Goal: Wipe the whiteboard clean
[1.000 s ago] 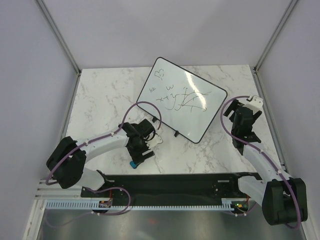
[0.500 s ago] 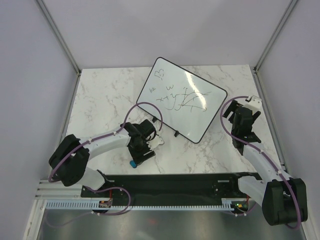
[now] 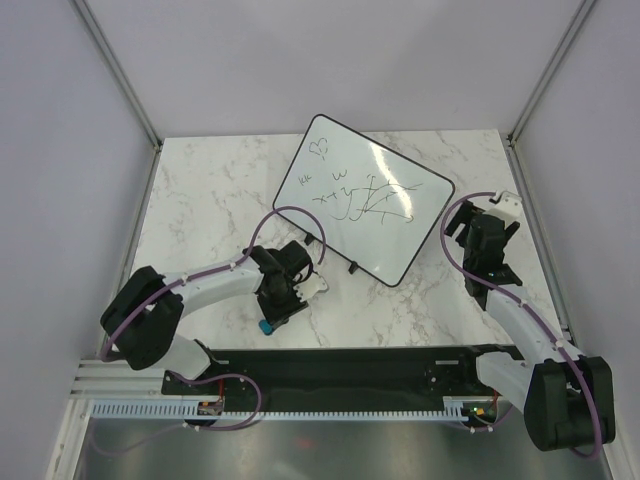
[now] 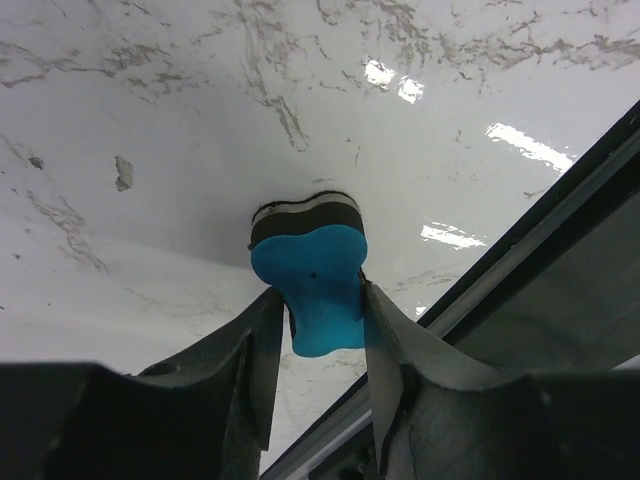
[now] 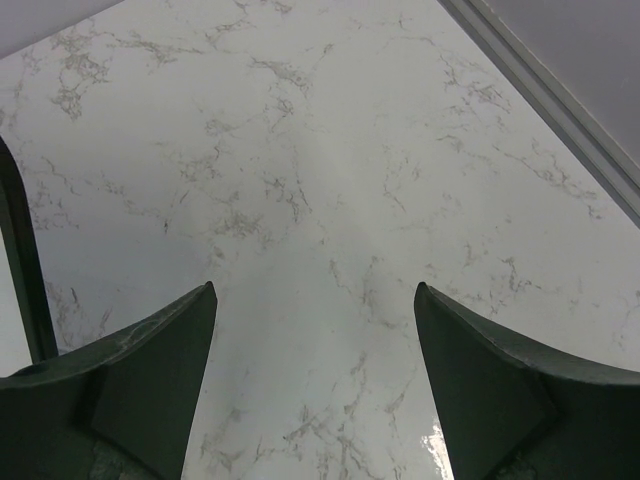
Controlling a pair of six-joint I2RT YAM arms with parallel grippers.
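Since a second ago the left arm [image 3: 205,285] has crept a little rightward at its elbow. Its left pincer [image 4: 322,305] has narrowed, and its two dark fingers [image 4: 255,350] now press against the waist of the blue eraser [image 4: 310,265], gripping it. The eraser lies where it did, on the marble desk [image 3: 210,190] just ahead of the black rail [image 3: 340,360] at the near edge, its dark felt side away from the wrist camera. The arm lies low and bent, with its forearm reaching right and its wrist tipped down over the eraser. A purple cable [image 3: 285,208] loops up from it towards the board. The whiteboard [image 3: 400,225] has not moved. It sits turned at an angle at the middle back of the desk, a little beyond and to the right of the left pincer and apart from it, and dark scribbles [image 3: 360,195] cover its face. The right arm [image 3: 520,320] is nearly unchanged, folded upright beside the board's right corner. Its right pincer [image 5: 314,290] is spread wide over bare marble and holds nothing, with the board's black edge at the left of its wrist view.
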